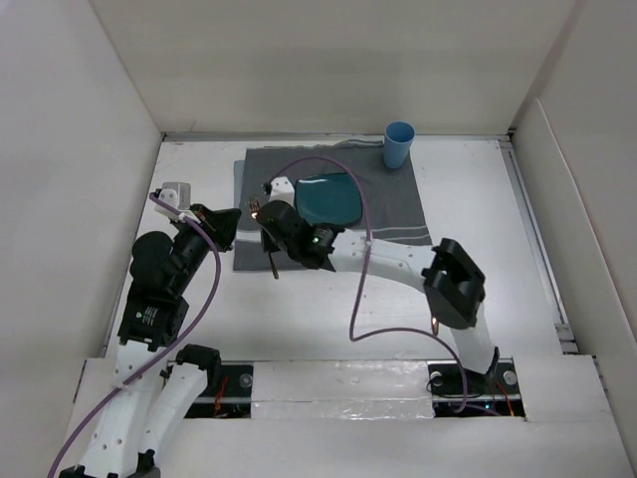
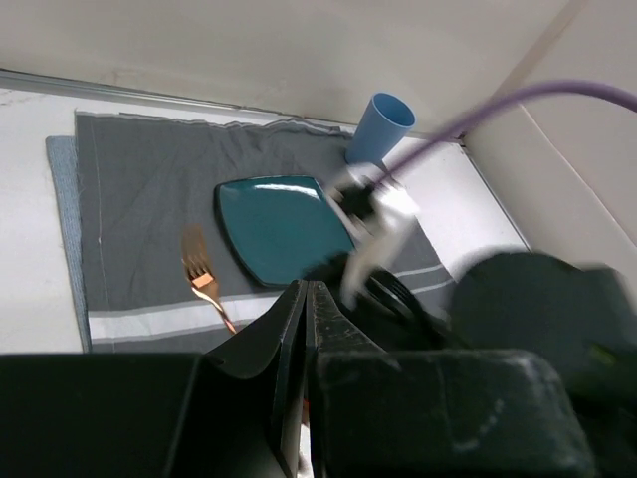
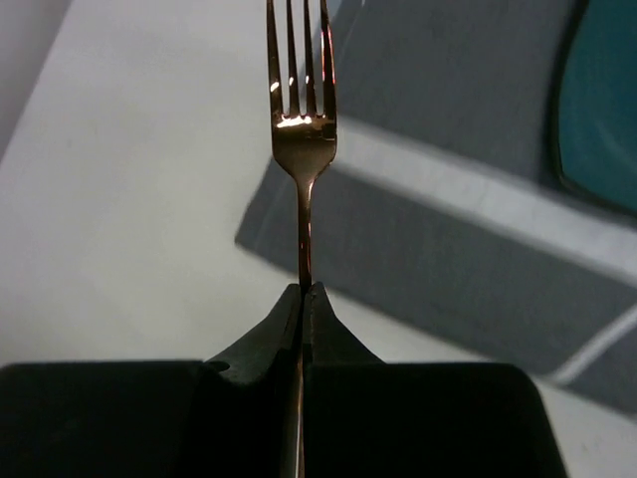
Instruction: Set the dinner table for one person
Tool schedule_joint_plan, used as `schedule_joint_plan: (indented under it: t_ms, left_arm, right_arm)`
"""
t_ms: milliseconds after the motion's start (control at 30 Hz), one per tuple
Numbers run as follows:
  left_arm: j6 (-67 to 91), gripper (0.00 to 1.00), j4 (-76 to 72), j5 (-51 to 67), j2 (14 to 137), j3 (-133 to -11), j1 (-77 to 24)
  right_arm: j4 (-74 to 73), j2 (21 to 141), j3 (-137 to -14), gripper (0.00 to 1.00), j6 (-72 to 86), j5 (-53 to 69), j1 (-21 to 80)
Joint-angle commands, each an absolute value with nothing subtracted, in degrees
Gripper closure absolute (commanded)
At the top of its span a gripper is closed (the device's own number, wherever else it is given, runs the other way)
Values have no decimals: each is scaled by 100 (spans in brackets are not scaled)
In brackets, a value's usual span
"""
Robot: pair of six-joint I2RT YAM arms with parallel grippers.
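Note:
The dinner table (image 1: 478,269) is a white top. On it lies a grey striped placemat (image 1: 398,204) with a teal plate (image 1: 328,197) and a blue cup (image 1: 398,144) at its back right corner. My right gripper (image 1: 267,237) is shut on a copper fork (image 1: 258,207) and holds it over the placemat's near left part. In the right wrist view the fork (image 3: 301,119) stands straight out of the shut gripper (image 3: 304,289), tines away. My left gripper (image 1: 233,221) is shut at the placemat's left edge. The left wrist view shows the left gripper (image 2: 306,291), fork (image 2: 204,277), plate (image 2: 279,224) and cup (image 2: 381,124).
White walls (image 1: 60,149) close in the table on the left, back and right. The right arm (image 1: 398,264) lies across the table's near middle, with a purple cable (image 1: 363,259) looping over it. It also fills the right of the left wrist view (image 2: 537,309).

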State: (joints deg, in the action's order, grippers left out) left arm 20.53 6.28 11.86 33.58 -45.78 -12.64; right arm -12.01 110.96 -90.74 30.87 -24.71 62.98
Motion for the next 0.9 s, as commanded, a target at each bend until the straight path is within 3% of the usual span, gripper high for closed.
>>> schedule_joint_plan:
  t_ms: [0, 333, 867]
  left_arm:
    - [2101, 100, 378, 1187, 3366, -4755, -1239]
    - [2136, 100, 369, 1353, 3287, -4764, -1239]
    - [2101, 100, 422, 1371, 3375, -4816, -1239]
  right_arm:
    - [-1449, 11846, -10070, 100, 3523, -2541, 5916]
    - [-2443, 13894, -12733, 100, 4192, -2163, 5238]
    - [-2646, 15046, -14132, 100, 4298, -1424, 4527]
